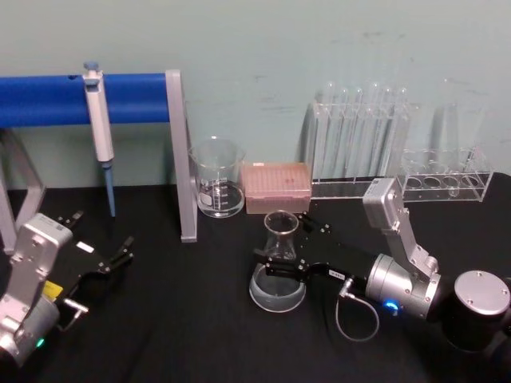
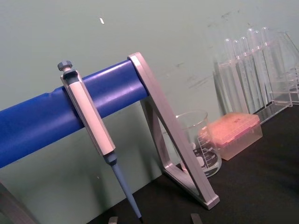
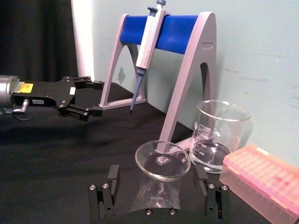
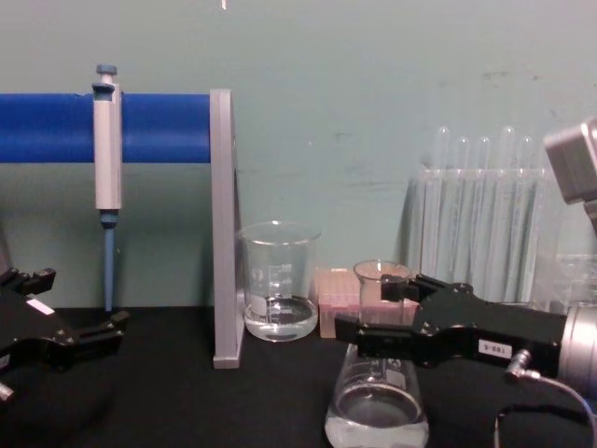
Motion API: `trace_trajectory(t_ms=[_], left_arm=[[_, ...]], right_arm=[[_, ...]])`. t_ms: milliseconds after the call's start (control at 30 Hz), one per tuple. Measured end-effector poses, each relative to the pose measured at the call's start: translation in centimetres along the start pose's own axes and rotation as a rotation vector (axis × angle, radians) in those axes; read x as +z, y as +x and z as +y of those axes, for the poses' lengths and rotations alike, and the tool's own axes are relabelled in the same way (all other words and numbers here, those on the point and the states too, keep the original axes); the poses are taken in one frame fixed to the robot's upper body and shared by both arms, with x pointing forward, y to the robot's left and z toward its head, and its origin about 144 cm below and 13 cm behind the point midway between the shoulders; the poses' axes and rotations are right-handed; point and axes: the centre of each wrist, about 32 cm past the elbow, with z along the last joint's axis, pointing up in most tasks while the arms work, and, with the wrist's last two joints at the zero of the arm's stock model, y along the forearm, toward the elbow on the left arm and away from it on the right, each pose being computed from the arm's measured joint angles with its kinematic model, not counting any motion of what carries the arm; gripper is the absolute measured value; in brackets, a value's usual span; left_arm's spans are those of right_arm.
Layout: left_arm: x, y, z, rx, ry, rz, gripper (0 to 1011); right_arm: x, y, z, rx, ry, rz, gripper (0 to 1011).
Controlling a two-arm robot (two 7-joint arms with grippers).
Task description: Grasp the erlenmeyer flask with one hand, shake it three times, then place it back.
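The erlenmeyer flask (image 1: pixel 281 239) stands upright on the black table with a little clear liquid in its base (image 4: pixel 376 401). My right gripper (image 1: pixel 279 247) is open and straddles the flask at neck height, one finger on the near side and one on the far side. In the right wrist view a gap shows between each finger (image 3: pixel 112 175) and the glass (image 3: pixel 161 161). In the chest view the near finger (image 4: pixel 359 332) crosses in front of the neck. My left gripper (image 1: pixel 104 259) rests open at the table's left side, away from the flask.
A glass beaker (image 1: pixel 217 187) and a pink tip box (image 1: pixel 275 187) stand just behind the flask. Test tubes in a clear rack (image 1: pixel 363 136) and a second rack (image 1: pixel 443 179) line the back right. A pipette (image 1: pixel 97 120) hangs on the blue-barred stand (image 1: pixel 180 159) at the left.
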Motion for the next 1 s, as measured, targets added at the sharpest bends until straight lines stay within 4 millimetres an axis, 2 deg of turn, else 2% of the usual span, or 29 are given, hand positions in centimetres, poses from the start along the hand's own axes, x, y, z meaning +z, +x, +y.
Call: trace_trajectory(t_ms=[567,1000], left_arm=[[0.0,0.0,0.0,0.0,0.0,0.0,1000],[0.0,0.0,0.0,0.0,0.0,0.0,1001]], right_arm=[[0.2,0.1,-0.1,-0.004,-0.002,0.002,1000],[0.5,0.2,-1.9,-0.01,-0.027,0.021,1000]])
